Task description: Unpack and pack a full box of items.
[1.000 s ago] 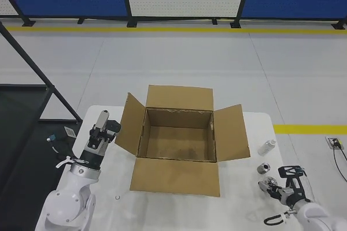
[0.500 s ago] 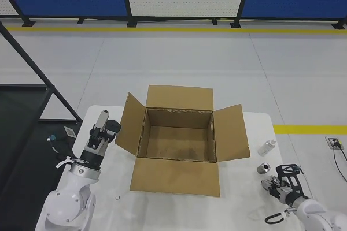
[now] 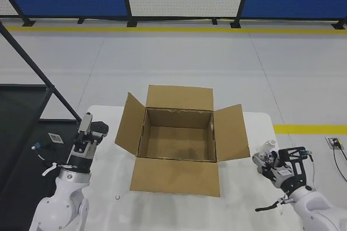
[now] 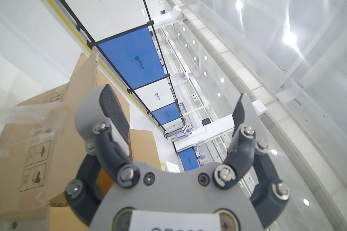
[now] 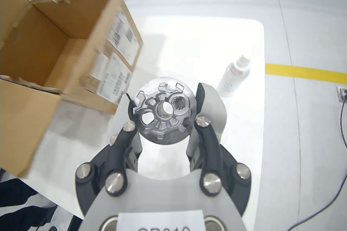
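Note:
An open cardboard box [image 3: 176, 176] stands in the middle of the white table [image 3: 107, 179], all flaps out, its inside bare. The right gripper [image 3: 265, 161] hovers just right of the box's right flap [image 5: 81, 34], shut on a round metal gear-like part [image 5: 160, 92] that sits between its fingers [image 5: 202, 102]. A white spray bottle [image 3: 270, 142] [image 5: 234, 73] stands on the table just beyond it. The left gripper [image 3: 90, 123] is at the table's left side, left of the box's left flap [image 4: 32, 134]. It points upward and stands open [image 4: 174, 96] with nothing in it.
A small ring [image 3: 116, 198] lies on the table in front of the left flap. A black metal frame [image 3: 29, 75] stands off the table's left edge. A cable and socket [image 3: 334, 143] lie on the floor at the right.
The right gripper has moved away from the table's front edge, toward the bottle and the box's right flap, with the metal part. The left arm has swung left, away from the box.

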You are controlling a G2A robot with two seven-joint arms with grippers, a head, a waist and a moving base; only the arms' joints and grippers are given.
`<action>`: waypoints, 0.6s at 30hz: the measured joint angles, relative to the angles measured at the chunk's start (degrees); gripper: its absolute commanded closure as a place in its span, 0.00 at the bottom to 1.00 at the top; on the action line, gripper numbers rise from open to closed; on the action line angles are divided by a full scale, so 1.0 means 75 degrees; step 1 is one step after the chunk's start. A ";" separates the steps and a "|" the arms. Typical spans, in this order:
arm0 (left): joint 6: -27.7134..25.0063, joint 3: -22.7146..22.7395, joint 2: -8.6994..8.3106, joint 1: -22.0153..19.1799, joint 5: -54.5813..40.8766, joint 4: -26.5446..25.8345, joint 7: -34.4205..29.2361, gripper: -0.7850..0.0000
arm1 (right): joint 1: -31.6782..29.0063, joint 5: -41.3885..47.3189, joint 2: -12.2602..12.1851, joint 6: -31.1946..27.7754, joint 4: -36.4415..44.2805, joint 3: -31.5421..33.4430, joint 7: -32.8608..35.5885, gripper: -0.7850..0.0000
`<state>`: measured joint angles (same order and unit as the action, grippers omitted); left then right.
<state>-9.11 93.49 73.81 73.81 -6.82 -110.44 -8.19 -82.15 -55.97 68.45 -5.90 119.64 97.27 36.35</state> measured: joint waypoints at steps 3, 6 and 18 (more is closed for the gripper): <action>-0.0143 0.0221 -0.0003 0.0261 -0.0146 -0.0090 0.0129 0.00 | 0.0275 -0.0367 0.0029 0.0465 0.0597 -0.0456 -0.0105 1.00; -0.0290 0.0378 -0.0003 0.0528 -0.0260 -0.0171 0.0210 0.00 | 0.0646 -0.0769 0.0062 0.0827 0.1007 -0.1050 -0.0131 1.00; -0.0733 0.0625 0.0018 0.1165 -0.0627 -0.0331 0.0360 0.00 | 0.3080 -0.2255 0.0411 0.1689 0.0050 -0.4430 0.0791 1.00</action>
<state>-14.61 98.18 73.94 82.54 -11.53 -112.92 -5.50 -59.05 -72.88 71.54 6.77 120.02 64.04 42.28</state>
